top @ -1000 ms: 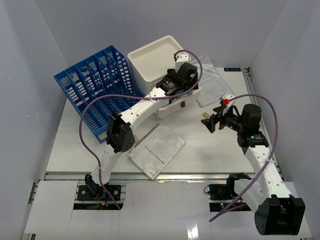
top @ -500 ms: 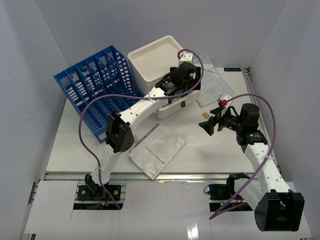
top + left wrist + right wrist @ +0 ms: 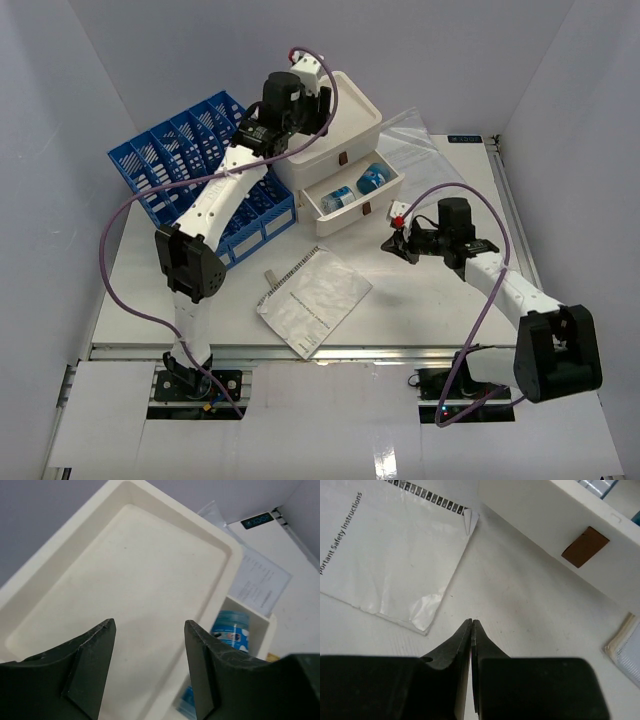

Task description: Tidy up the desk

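The desk [image 3: 430,300] is a white tabletop with metal rails. At its back stands a white drawer box [image 3: 350,120] with a tray top [image 3: 125,590]. Its drawer [image 3: 385,195] is pulled out, with two blue packs [image 3: 340,197] [image 3: 230,630] inside. My left gripper [image 3: 298,112] [image 3: 150,622] hangs open over the tray, with nothing between its fingers. My right gripper [image 3: 393,243] [image 3: 471,621] is shut, low over bare desk in front of the drawer. Nothing shows between its jaws.
A blue file rack [image 3: 190,170] stands at the back left. A safety-instructions booklet [image 3: 313,298] [image 3: 385,555] lies near the front middle. A clear plastic sleeve with a paper [image 3: 425,155] [image 3: 257,580] lies right of the box. The drawer front carries a brown tab [image 3: 585,546].
My left arm rose from the drawer to above the box's tray. My right gripper shut and moved left. The small tan piece that lay before it still shows.
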Robot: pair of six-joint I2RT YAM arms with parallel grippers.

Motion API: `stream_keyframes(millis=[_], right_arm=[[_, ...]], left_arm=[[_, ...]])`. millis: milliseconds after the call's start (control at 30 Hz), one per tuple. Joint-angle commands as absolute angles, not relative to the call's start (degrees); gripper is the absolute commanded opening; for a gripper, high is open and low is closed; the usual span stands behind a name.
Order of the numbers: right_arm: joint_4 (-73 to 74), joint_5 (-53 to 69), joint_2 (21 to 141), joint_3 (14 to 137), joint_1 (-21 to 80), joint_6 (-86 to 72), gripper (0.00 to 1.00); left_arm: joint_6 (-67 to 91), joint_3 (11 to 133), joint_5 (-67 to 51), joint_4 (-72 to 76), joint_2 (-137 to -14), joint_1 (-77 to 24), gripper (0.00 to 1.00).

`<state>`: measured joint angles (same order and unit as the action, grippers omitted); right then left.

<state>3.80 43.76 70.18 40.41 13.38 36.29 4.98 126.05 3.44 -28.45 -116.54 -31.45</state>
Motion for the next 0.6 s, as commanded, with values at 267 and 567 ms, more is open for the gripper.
stream_keyframes(millis=[267, 567], right_arm=[[10.42, 39.39, 85.61, 55.47, 16.28, 65.48, 0.08], [1.9, 33.9, 93.75, 61.58, 20.29, 60.02, 0.08]], left_arm=[[-9.26, 123.47, -15.7, -28.65, -119.1, -29.84, 0.65], [-12.64, 119.43, -15.94, -29.97, -120.22, -29.83, 0.63]])
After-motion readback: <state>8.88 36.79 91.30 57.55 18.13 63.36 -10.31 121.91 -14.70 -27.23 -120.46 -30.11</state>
